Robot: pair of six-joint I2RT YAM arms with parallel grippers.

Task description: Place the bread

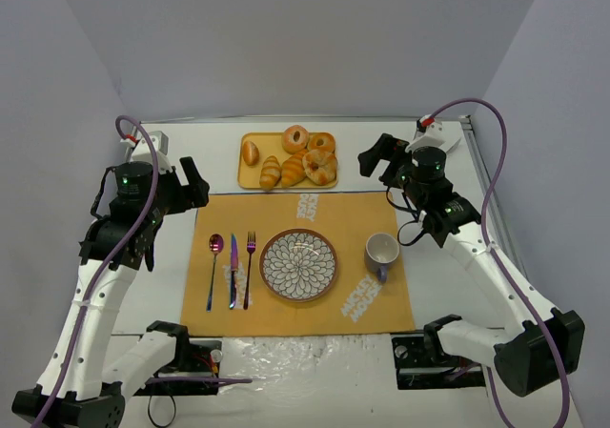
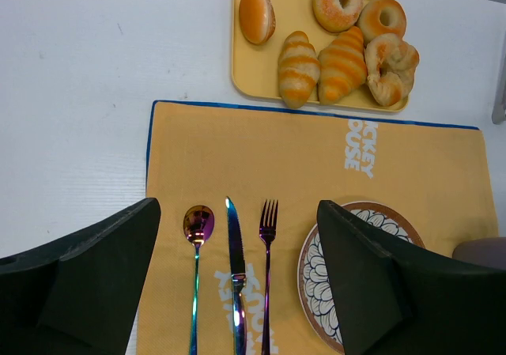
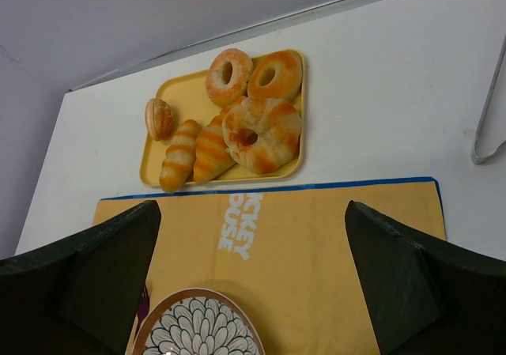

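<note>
Bread [image 1: 320, 167] lies at the right end of the yellow tray [image 1: 259, 140], at the far side of the bench [image 1: 172, 256]. It touches the tray's right rim and rests against its neighbours.

Adjacent items on the tray:
- Two ring buns [image 1: 295, 138] [image 1: 322, 143] lie directly behind the bread; the right one touches it.
- Two straight croissants [image 1: 271, 172] [image 1: 294, 172] lie side by side to its left; the nearer one presses against it.
- A small round bun [image 1: 251, 152] sits alone at the left end.

Nothing lies on top of the bread. Its upper surface and its near side are exposed in the right wrist view.

Items in front of the tray:
- An orange placemat [image 1: 353, 218] lies just beside the tray's near edge.
- A patterned plate [image 1: 298, 265] sits on the mat at its centre, with nothing on it.
- A spoon [image 1: 215, 256], knife [image 1: 233, 271] and fork [image 1: 251, 256] lie parallel to the left of the plate.
- A mug [image 1: 381, 253] stands to the right of the plate.

Gripper state:
- Left gripper [image 2: 239, 205]: jaws spread wide, holding nothing, raised over the left part of the mat near the cutlery.
- Right gripper [image 3: 253, 205]: jaws spread wide, holding nothing, raised beyond the mat's far right corner and aimed toward the tray. It is well apart from the bread.
</note>
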